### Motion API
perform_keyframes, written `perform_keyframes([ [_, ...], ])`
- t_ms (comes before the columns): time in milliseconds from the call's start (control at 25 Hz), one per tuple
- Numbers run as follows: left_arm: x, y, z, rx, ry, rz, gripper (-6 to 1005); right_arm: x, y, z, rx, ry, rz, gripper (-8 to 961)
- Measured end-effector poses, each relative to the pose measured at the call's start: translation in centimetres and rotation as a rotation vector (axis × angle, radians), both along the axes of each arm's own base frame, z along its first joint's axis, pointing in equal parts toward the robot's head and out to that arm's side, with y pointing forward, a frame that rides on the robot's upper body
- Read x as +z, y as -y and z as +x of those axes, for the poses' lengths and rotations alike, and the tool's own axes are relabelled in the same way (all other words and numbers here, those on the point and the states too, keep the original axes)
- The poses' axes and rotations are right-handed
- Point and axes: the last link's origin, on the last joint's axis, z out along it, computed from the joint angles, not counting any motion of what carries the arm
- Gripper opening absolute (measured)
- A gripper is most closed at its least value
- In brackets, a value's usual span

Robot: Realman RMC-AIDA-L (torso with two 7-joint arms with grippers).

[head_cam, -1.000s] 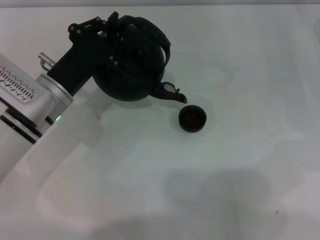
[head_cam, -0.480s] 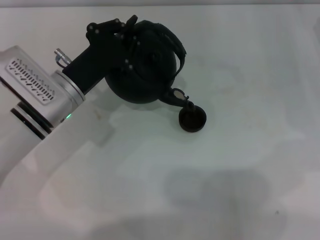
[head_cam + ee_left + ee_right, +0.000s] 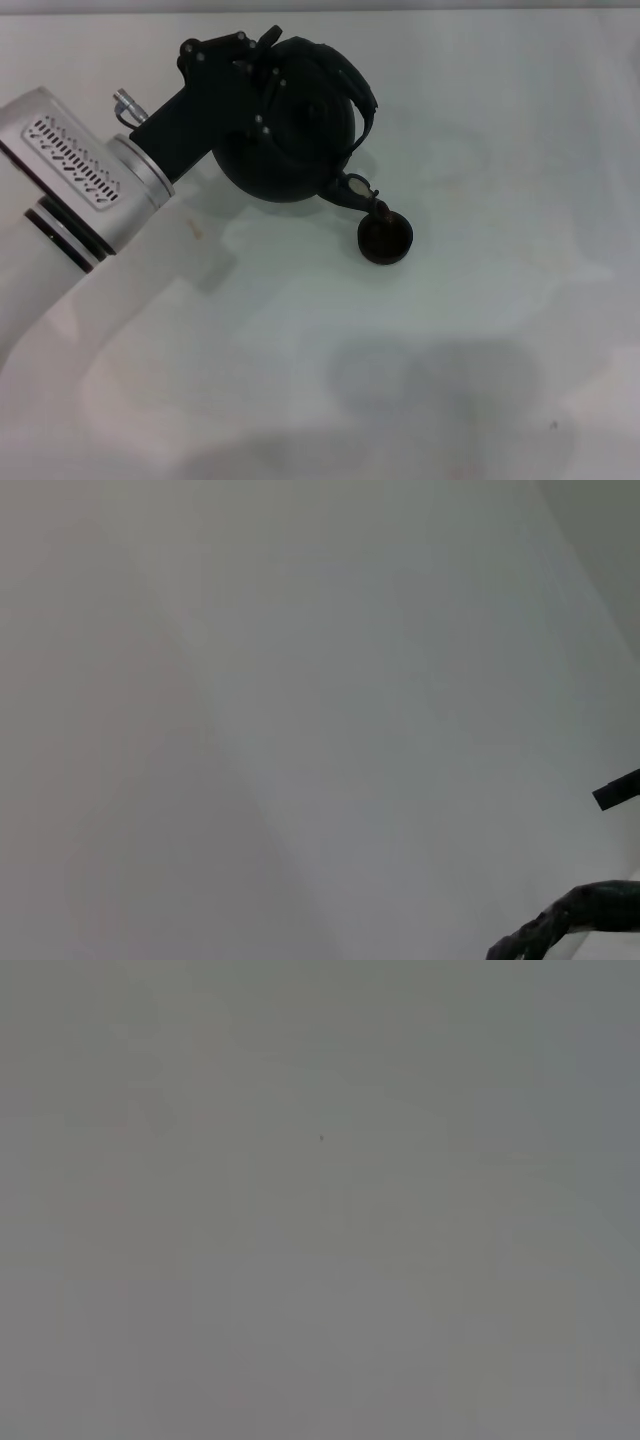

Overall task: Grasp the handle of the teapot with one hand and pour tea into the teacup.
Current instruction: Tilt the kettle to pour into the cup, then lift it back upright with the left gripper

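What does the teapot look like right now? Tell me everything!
The teapot is round, black and matte, with an arched handle over its top. The left gripper holds it by that handle, lifted and tipped. Its short curved spout points down over the rim of the little teacup on the white table. A little tea can be seen coming out.

From my station I count one teapot point(image 3: 290, 140), carrying one arched handle point(image 3: 345, 85), one spout point(image 3: 358, 192) and one lid. One teacup point(image 3: 385, 239) sits on the one table point(image 3: 480, 330). One end effector point(image 3: 245, 75) and one arm point(image 3: 80, 190) show, both the left.
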Motion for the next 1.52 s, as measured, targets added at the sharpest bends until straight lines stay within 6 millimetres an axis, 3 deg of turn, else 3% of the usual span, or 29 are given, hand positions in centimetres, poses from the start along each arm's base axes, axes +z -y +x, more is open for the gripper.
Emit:
perform_keyframes([
  [1520,0.01,-0.06,-0.20,-0.011,-0.037,0.019,124,-0.28,-0.03,-0.15,0.002,-0.012,-0.004,829],
])
